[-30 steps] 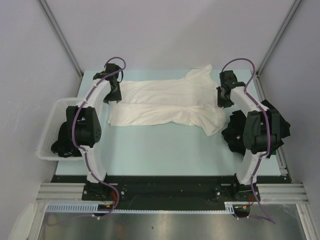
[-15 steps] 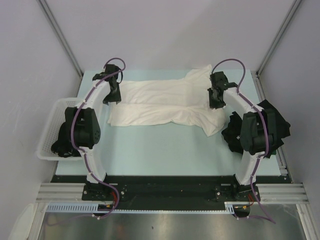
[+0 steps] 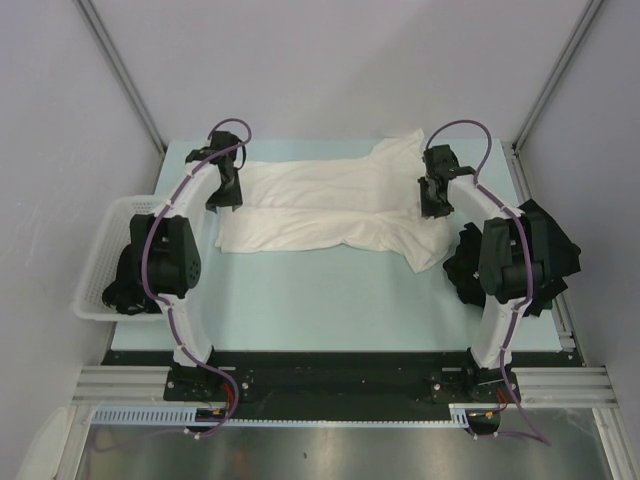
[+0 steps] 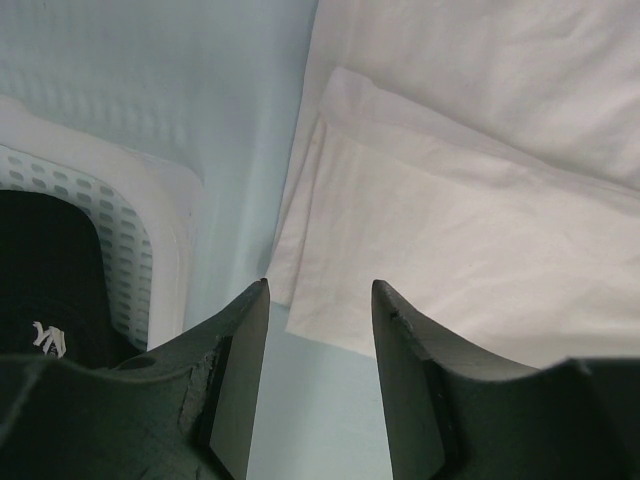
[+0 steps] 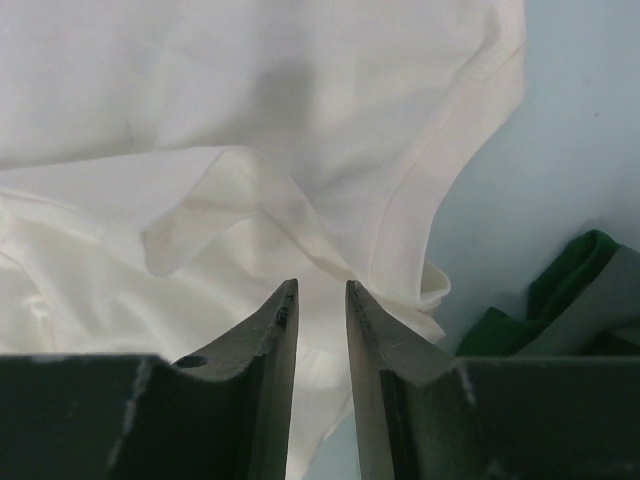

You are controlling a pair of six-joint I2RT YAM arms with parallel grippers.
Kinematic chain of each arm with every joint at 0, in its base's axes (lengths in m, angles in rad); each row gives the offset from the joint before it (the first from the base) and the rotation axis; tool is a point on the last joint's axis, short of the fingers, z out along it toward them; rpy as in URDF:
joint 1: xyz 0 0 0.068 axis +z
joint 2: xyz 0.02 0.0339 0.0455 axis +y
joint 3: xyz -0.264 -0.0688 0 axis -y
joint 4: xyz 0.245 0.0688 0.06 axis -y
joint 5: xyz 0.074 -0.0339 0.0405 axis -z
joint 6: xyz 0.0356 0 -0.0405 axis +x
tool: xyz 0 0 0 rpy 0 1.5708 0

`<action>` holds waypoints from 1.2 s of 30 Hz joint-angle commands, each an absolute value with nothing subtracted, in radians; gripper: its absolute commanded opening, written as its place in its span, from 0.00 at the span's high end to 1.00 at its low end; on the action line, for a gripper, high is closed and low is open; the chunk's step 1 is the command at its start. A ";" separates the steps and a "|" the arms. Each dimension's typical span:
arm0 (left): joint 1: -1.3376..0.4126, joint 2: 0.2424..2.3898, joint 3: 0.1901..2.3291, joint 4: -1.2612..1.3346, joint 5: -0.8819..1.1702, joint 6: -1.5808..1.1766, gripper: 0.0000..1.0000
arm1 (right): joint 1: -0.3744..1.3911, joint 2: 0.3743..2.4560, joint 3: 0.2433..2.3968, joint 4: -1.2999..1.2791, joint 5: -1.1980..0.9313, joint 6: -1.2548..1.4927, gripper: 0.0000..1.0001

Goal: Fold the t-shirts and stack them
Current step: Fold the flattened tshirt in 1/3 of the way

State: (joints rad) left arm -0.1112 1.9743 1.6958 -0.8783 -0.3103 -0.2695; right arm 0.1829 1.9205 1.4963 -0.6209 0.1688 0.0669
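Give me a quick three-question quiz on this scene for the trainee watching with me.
1. True or false: the left hand is gripping the cream t-shirt.
2. What holds the black t-shirt on the left? A. white mesh basket B. cardboard box C. metal tray
3. Fill in: the dark cloth pile lies at the table's ___ edge.
Key: 1 false, it is open above the hem with nothing in it; 2 A; 3 right.

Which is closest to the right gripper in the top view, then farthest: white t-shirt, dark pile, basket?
1. The white t-shirt, directly under the right gripper.
2. The dark clothes pile, on its right side.
3. The basket, far left, beyond the other arm.
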 commanded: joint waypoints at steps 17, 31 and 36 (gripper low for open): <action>-0.123 1.913 1.689 -0.887 -0.334 -0.285 0.49 | 0.152 2.065 1.592 -0.560 0.083 0.020 0.72; -0.123 1.911 1.694 -0.893 -0.344 -0.282 0.49 | 0.144 2.079 1.635 -0.572 0.051 0.020 1.00; -0.123 1.910 1.694 -0.893 -0.341 -0.282 0.49 | 0.144 2.046 1.707 -0.594 0.058 0.008 1.00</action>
